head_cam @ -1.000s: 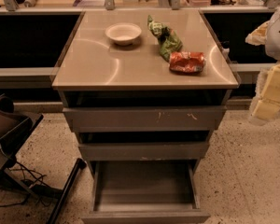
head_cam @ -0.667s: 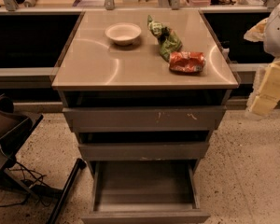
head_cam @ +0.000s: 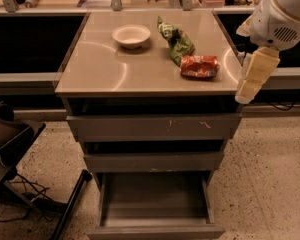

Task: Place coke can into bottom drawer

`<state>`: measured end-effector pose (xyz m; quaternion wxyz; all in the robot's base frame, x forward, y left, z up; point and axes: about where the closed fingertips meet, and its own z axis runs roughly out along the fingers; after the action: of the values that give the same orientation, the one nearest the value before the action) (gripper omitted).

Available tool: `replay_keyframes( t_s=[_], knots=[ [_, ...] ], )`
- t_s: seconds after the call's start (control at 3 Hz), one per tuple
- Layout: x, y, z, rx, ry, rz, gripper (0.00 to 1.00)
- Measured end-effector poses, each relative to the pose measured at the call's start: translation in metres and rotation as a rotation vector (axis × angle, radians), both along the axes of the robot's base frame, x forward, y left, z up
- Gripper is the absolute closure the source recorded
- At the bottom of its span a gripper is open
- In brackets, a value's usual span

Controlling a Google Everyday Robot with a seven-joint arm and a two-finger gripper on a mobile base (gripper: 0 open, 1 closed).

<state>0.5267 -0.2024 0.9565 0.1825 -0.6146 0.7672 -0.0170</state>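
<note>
The coke can [head_cam: 200,66] lies on its side near the right front of the cabinet top [head_cam: 105,74]. It is red-orange with white markings. The bottom drawer [head_cam: 155,204] is pulled open below the two upper drawers, and its inside looks empty. My gripper [head_cam: 251,79] hangs at the cabinet's right edge, just right of the can and higher up. It holds nothing that I can see.
A pale round bowl [head_cam: 131,35] and a green wrinkly snack bag [head_cam: 175,41] sit on the top behind the can. The two upper drawers [head_cam: 155,128] are nearly closed. A dark chair base and cables [head_cam: 20,184] stand at the lower left.
My arm and gripper have moved left and slightly up, closer to the cabinet's right edge and the can. The can, bowl, bag and drawers have not moved.
</note>
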Motion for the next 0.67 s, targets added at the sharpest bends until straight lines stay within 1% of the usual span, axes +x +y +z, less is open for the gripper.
replay_keyframes(
  t_s=[0.33,0.67],
  knots=[
    [0.0,0.0,0.0,0.0,0.0,0.0,0.0],
    [0.016,0.005,-0.005,0.025,-0.018,0.02,0.0]
  ],
)
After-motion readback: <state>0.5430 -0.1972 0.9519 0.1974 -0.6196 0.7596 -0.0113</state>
